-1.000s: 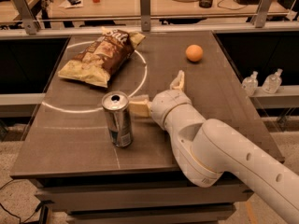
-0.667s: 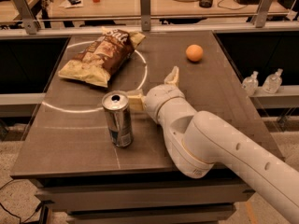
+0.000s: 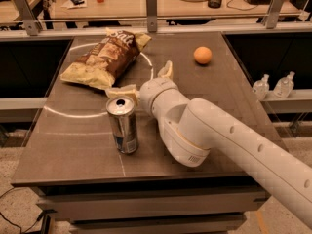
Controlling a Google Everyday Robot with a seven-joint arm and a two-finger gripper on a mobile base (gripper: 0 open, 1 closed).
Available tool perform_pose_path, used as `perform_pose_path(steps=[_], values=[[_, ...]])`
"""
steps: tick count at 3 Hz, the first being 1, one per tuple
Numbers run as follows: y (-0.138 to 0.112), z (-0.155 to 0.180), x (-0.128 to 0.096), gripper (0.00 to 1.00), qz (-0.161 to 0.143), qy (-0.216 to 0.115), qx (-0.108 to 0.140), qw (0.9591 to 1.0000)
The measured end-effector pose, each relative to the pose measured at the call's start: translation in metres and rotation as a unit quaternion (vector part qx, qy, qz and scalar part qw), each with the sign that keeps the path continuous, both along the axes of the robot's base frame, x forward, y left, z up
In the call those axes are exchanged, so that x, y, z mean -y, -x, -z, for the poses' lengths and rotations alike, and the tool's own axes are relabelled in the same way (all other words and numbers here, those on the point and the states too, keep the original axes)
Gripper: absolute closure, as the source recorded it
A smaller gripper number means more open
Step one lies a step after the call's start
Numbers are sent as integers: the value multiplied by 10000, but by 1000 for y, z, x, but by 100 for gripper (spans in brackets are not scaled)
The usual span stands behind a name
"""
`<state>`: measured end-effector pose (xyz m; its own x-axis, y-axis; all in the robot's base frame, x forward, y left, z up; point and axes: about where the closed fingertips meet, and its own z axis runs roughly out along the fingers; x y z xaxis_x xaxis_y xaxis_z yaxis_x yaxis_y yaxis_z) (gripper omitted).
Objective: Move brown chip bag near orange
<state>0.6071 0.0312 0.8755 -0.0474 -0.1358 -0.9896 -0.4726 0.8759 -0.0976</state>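
Note:
The brown chip bag (image 3: 103, 58) lies flat at the table's back left, dark brown in the middle with pale yellow ends. The orange (image 3: 202, 55) sits at the back right, well apart from the bag. My gripper (image 3: 144, 81) is over the middle of the table, just right of the bag's near end and behind the can. Its two pale fingers are spread wide, one (image 3: 165, 70) pointing back and one (image 3: 122, 91) pointing left toward the bag. It holds nothing.
A silver-and-blue drink can (image 3: 122, 125) stands upright near the front, just left of my arm (image 3: 214, 135). A white arc is painted on the table (image 3: 63, 145). A rail and a desk run behind; two small bottles (image 3: 274, 86) stand right of the table.
The gripper has moved back and left across the table toward the chip bag. The bag, orange and can have not moved.

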Motion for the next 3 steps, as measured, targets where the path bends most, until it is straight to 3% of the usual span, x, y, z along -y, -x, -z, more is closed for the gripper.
perform_pose_path(steps=[3], values=[[-20,15,-47,0,-718,-5,-51,9974]])
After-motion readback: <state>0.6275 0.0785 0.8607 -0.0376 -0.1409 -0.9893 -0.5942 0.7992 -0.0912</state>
